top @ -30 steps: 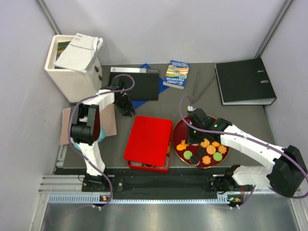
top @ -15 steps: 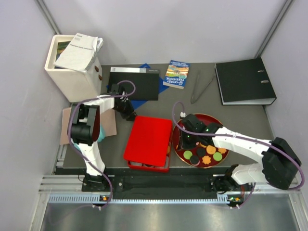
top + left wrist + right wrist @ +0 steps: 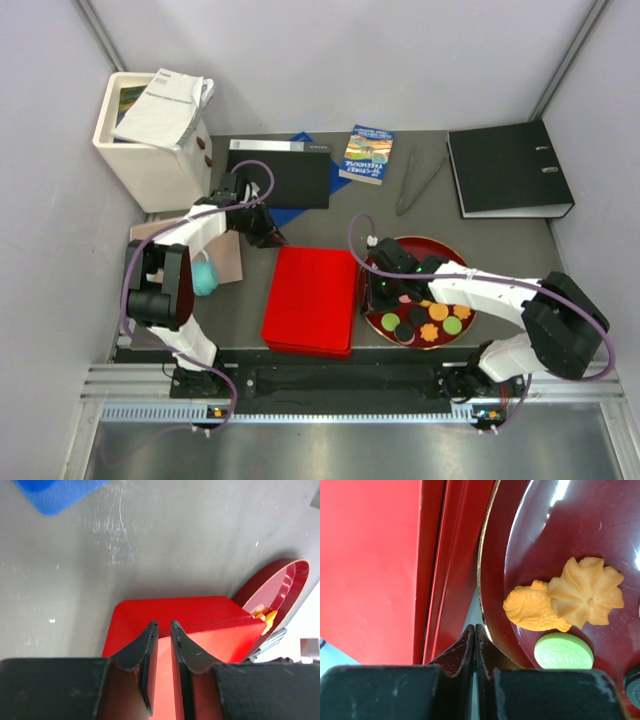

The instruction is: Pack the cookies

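Note:
The cookies (image 3: pixel 430 318) lie on a dark red plate (image 3: pixel 440 246). They are green, black and orange rounds plus orange shaped pieces. Close up I see an orange fish (image 3: pixel 532 609), an orange flower (image 3: pixel 587 590) and a green round (image 3: pixel 563 651). A red lid (image 3: pixel 310 300) covers the box left of the plate. My left gripper (image 3: pixel 272 240) is over the lid's (image 3: pixel 200 611) far left corner, jaws a narrow gap apart (image 3: pixel 163 625), with nothing seen pinched. My right gripper (image 3: pixel 378 292) is shut and empty (image 3: pixel 474 626), low between the plate's rim (image 3: pixel 492 555) and the box.
A white bin with papers (image 3: pixel 150 135) stands at the back left. Along the back lie a black folder (image 3: pixel 280 172), a book (image 3: pixel 366 155), tongs (image 3: pixel 420 185) and a black binder (image 3: pixel 510 170). A teal object (image 3: pixel 205 276) and brown card (image 3: pixel 232 258) lie left of the box.
My right gripper moved left across the plate to its left rim. My left gripper came up to the lid's corner and narrowed. The lid slid nearer and now sits square on the box.

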